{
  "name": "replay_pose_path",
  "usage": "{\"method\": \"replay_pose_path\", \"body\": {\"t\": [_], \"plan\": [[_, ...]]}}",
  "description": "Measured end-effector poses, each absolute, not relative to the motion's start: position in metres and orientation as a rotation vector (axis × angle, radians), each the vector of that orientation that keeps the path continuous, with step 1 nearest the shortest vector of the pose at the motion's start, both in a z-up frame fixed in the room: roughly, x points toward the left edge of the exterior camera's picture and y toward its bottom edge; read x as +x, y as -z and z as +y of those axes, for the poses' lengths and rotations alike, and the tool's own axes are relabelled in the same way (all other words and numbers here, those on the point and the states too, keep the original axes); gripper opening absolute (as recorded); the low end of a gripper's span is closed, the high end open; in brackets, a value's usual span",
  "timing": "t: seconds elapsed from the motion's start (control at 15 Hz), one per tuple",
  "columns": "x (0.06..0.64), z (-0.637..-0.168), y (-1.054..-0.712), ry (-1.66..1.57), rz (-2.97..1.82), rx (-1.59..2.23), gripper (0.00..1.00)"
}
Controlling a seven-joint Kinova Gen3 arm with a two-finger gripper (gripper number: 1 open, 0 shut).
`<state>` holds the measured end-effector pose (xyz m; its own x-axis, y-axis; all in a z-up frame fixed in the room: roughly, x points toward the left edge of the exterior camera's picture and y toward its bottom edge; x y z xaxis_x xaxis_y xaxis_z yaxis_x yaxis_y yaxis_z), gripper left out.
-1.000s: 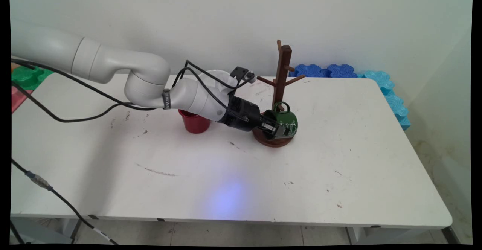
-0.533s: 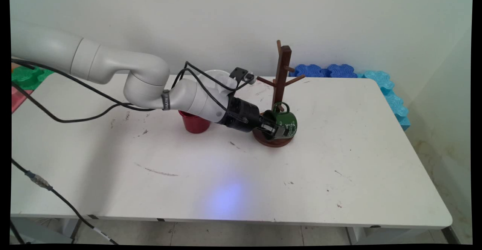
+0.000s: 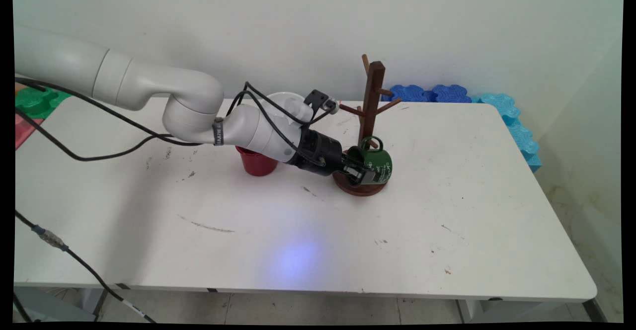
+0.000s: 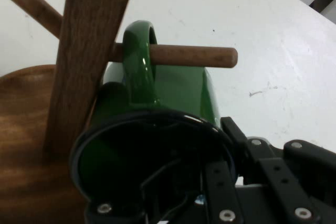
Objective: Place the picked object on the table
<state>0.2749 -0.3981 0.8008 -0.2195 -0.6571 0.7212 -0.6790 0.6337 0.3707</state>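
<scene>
Mug in green enamel (image 3: 378, 161) hangs by its handle (image 4: 138, 59) on a low peg (image 4: 191, 56) of a wooden mug tree (image 3: 370, 106), lying on its side just above the tree's round base (image 3: 358, 187). The hand view shows the peg passing through the loop of the handle, with the mug's dark open mouth turned toward the camera and its body beside the upright post. The black gripper (image 3: 358, 171) grips the mug at its rim: one finger (image 4: 220, 192) reaches inside the mouth while the other linkage sits outside the wall, so the fingers are closed on the rim. The white arm (image 3: 194, 109) comes in from the left, sloping down to the mug, with black cables (image 3: 99, 136) looping from it. A red cup (image 3: 256, 161) stands upright on the white table (image 3: 447, 230) behind the forearm, partly hidden by it and well apart from the mug tree. Higher pegs branch from the post near the wall. Blue foam blocks (image 3: 430, 93) and lighter blue ones (image 3: 514, 126) lie along the table's far right edge; green and red pieces (image 3: 32, 104) show at the far left.
</scene>
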Motion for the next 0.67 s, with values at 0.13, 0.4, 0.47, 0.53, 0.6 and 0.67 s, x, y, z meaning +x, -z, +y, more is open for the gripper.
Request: {"method": "replay_pose_path", "body": {"t": [0.13,0.4,0.47,0.53,0.6,0.67], "plan": [[0.2748,-0.3985,-0.8013,-0.037,-1.933,1.044,0.00],[0.2745,-0.4002,-0.8027,-0.050,-1.941,1.027,0.00],[0.2745,-0.4007,-0.8032,-0.054,-1.942,1.024,0.00],[0.2746,-0.4012,-0.8036,-0.057,-1.942,1.022,0.00],[0.2747,-0.4014,-0.8038,-0.059,-1.942,1.021,0.00],[0.2747,-0.4017,-0.8042,-0.061,-1.942,1.020,0.00]]}}
